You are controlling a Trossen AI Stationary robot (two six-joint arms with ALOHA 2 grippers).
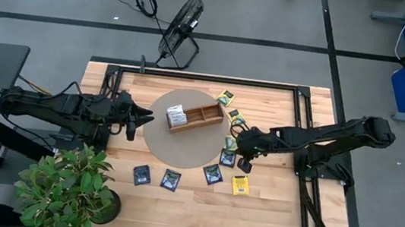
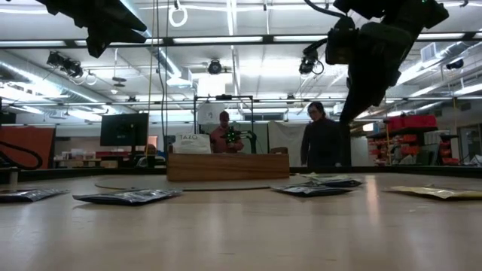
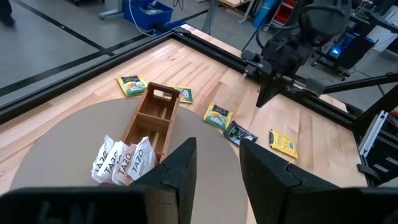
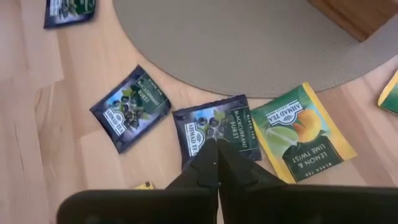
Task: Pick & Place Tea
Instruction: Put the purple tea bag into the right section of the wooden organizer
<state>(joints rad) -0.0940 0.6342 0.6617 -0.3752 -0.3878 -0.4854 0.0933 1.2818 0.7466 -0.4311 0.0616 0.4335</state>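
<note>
A long wooden tray [image 1: 196,117] lies on a round grey mat [image 1: 183,146], with white tea packets [image 3: 121,162] in its left compartment. Loose tea packets lie flat on the table: green-yellow ones [image 1: 225,97] far right of the tray, dark ones [image 1: 170,179] along the mat's near side. My right gripper [image 4: 217,144] is shut and empty. It hangs above a dark navy packet [image 4: 214,127] at the mat's right edge, next to a green lemon-lime packet [image 4: 301,134]. My left gripper [image 3: 217,165] stands open and empty at the mat's left side, pointing at the tray.
A potted plant [image 1: 64,189] stands at the near left corner. A fan [image 1: 180,31] stands on the floor beyond the far edge. Black frame rails [image 1: 207,76] run along the table's edges. Two people [image 2: 320,135] stand in the room behind the table.
</note>
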